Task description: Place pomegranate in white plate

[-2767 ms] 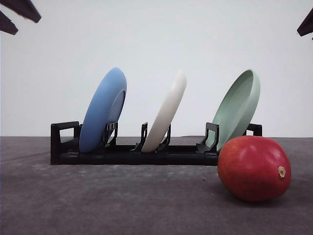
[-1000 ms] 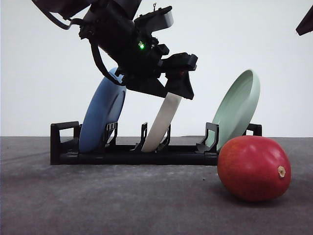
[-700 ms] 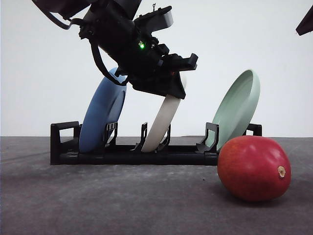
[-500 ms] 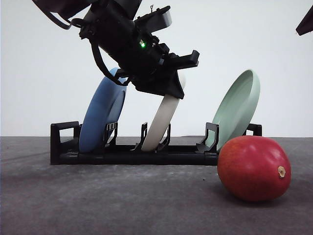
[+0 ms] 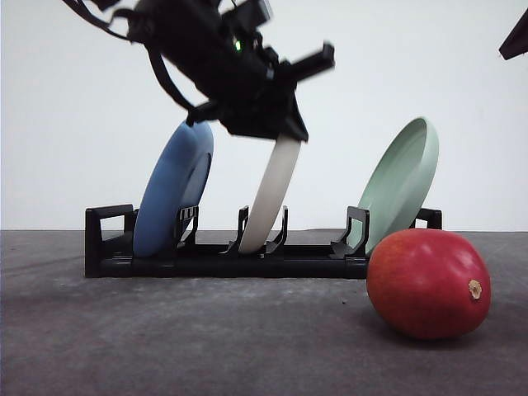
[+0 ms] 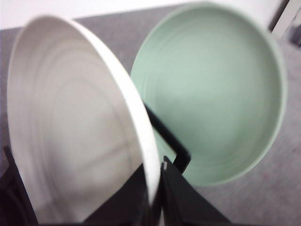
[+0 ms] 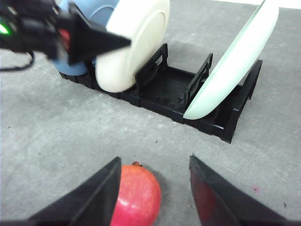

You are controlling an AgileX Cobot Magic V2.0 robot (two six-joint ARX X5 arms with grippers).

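left gripper point(image 5: 285, 124): clamped on the top rim of the white plate point(image 5: 271, 194); in the wrist view the black fingers point(image 6: 176, 197) pinch the rim edge-on, jaws nearly together with just the plate's thickness between them

right gripper point(image 7: 153, 190): fingers spread wide, holding nothing, hanging over the near part of the table point(image 5: 206, 338) with the pomegranate point(image 5: 427, 283) showing between its tips

white plate: shallow, round, matte cream, faint concentric rings on its face; stands almost upright in the middle slot of the rack point(image 5: 223, 252)

pomegranate: smooth, roundish, red with a bit of orange blush, small tan stem nub facing right; sits on the table at near right, in front of the rack's right end

rack: black plastic, low, slotted with upright posts

blue plate point(image 5: 172, 188): matte, leans right in the left slot

green plate point(image 5: 400, 181): pale, matte, leans right in the right slot, just behind the pomegranate

table: dark grey, slightly rough surface
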